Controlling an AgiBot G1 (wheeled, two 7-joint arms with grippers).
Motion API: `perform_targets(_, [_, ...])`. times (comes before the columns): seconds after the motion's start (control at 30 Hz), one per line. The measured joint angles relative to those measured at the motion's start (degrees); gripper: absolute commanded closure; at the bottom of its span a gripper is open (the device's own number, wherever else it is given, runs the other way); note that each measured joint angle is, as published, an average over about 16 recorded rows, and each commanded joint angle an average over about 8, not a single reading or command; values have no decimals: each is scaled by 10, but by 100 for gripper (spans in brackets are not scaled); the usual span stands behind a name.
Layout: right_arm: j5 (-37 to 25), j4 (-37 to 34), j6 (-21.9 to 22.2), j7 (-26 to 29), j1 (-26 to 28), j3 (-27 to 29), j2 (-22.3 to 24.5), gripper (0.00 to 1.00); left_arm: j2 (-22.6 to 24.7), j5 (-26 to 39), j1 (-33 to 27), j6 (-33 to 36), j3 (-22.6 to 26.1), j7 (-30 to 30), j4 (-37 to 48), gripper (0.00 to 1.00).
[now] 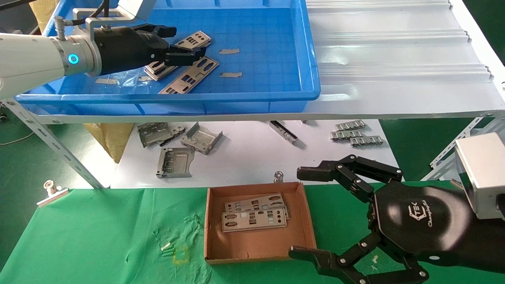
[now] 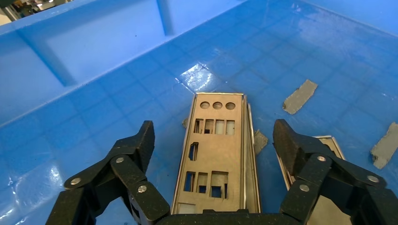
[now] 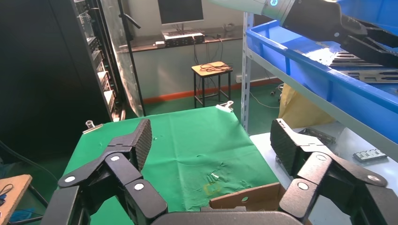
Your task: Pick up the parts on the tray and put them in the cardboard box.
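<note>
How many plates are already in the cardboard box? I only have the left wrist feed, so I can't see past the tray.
Observer: Three plates lie flat in the cardboard box, overlapping each other.
Operator: Where is the other arm?
Observer: The right gripper hangs open just beside the box's right wall, holding nothing.
Operator: How many plates are left in the tray?
Observer: The head view shows the left gripper open over a small stack in the blue tray, with a single plate beside it. I cannot count the stack exactly.
</note>
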Motion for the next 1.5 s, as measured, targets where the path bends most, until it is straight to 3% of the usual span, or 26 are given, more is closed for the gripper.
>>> perform_targets(1.13, [0,0,0,0,0,0,0,0,4,-7,-10,-18,-5,5,-4,100])
perform_targets(1.5, [0,0,0,0,0,0,0,0,-8,-21,-27,22,-15,18,-13,100])
